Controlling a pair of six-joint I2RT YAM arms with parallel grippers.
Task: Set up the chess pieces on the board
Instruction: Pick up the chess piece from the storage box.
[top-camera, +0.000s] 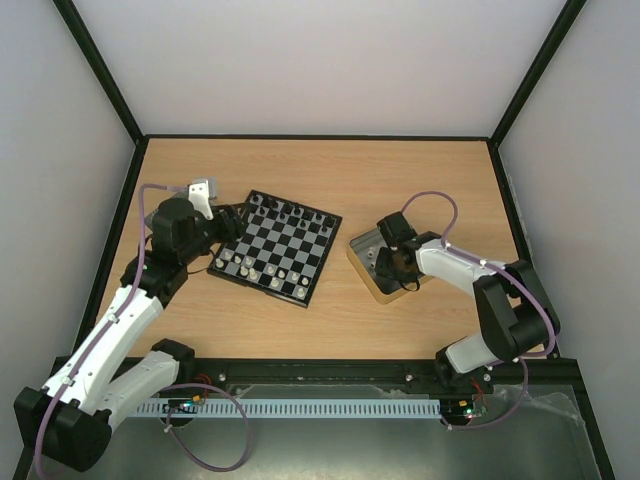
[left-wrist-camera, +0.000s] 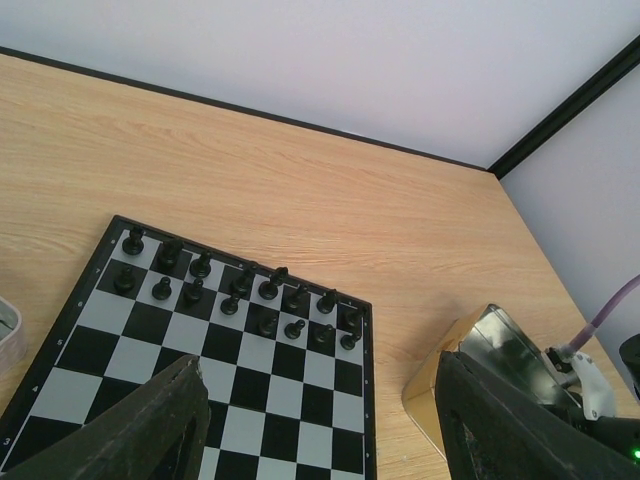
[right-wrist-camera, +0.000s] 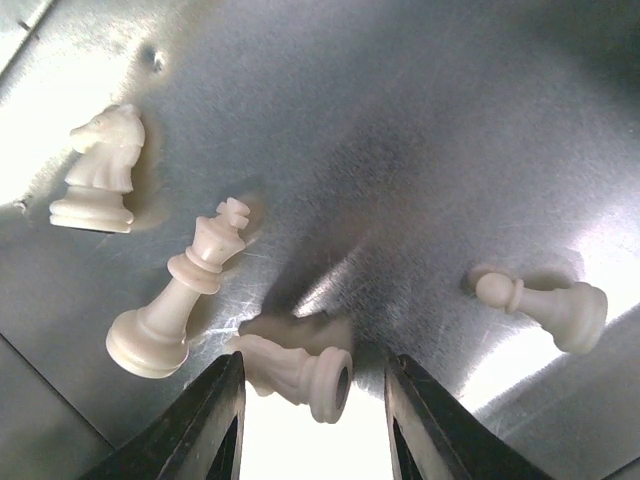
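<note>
The board (top-camera: 285, 240) lies left of centre, with black chess pieces (top-camera: 290, 212) on its far rows and several white ones (top-camera: 268, 272) on its near rows. My left gripper (top-camera: 236, 222) hovers at the board's left edge. In the left wrist view it (left-wrist-camera: 320, 440) is wide open and empty above the board (left-wrist-camera: 250, 390), with the black pieces (left-wrist-camera: 240, 290) beyond. My right gripper (top-camera: 388, 262) is down in the silver tray (top-camera: 362, 245). In the right wrist view it (right-wrist-camera: 315, 430) is open around a white piece (right-wrist-camera: 300, 372) lying on its side.
On the tray floor (right-wrist-camera: 400, 150) lie a white knight (right-wrist-camera: 100, 170), a tilted white king (right-wrist-camera: 175, 305) and a fallen white pawn (right-wrist-camera: 545, 308). The tray has a wooden rim (top-camera: 372, 288). Its corner shows at the right of the left wrist view (left-wrist-camera: 495, 345).
</note>
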